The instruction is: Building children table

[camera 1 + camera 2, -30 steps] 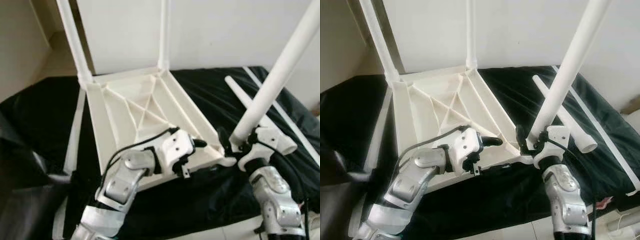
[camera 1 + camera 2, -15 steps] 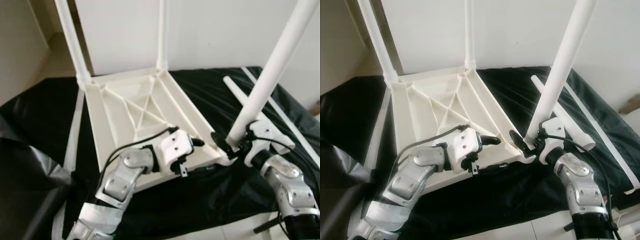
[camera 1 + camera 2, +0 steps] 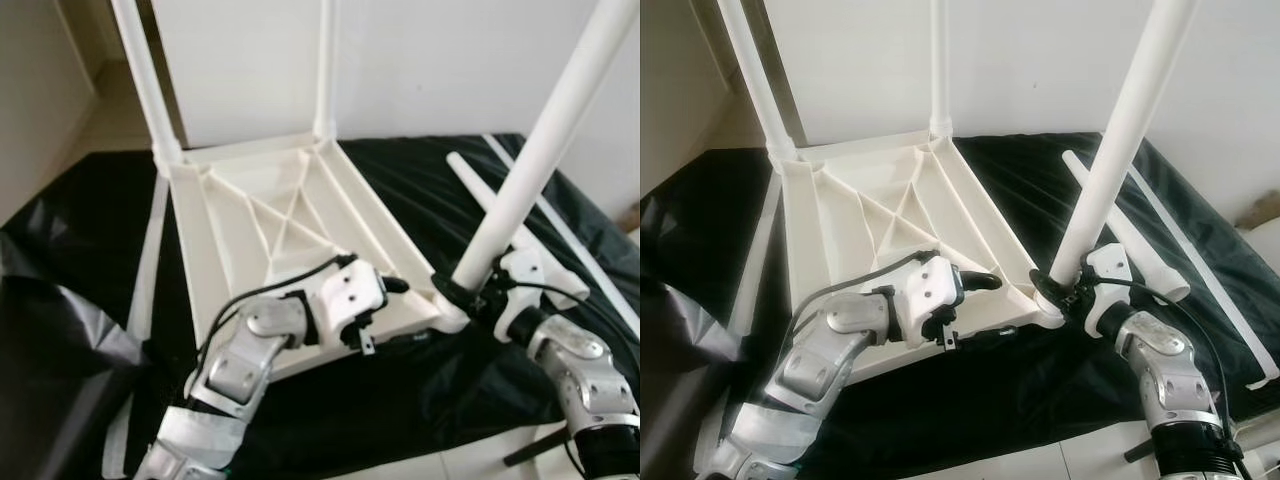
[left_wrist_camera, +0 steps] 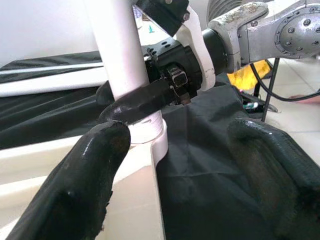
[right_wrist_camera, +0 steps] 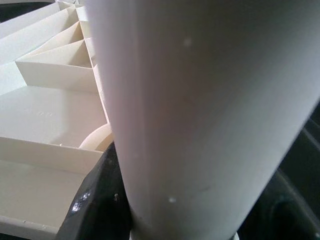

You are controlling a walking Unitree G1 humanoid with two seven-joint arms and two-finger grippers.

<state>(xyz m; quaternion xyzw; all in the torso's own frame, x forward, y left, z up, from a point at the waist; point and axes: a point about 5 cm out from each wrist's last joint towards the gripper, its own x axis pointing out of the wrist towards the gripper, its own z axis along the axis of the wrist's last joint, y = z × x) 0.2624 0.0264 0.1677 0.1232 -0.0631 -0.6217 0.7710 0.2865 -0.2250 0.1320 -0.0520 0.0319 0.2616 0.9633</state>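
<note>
The inverted white tabletop (image 3: pixel 290 235) is lying underside-up on a black cloth (image 3: pixel 90 220), with 2 legs (image 3: pixel 145 80) standing fitted at its far corners. The step in hand appears to be seating leg 3 (image 3: pixel 1115 150) at the near right corner socket (image 3: pixel 1048 310): the right gripper (image 3: pixel 1065 290) is clenched around this leg just above its foot, and the foot is sitting at or in the socket; how deeply cannot be told. The left gripper (image 3: pixel 385 290) is held above the near rim beside that corner with jaws released, no finger touching the rim. The next move likely calls for pressing the leg straight down while the tabletop is braced. Leg 4 (image 3: pixel 1130 245) is lying loose on the cloth just beyond the right arm, with a strip of white tape (image 3: pixel 1200 280) farther out; neither is blocking the socket.
</note>
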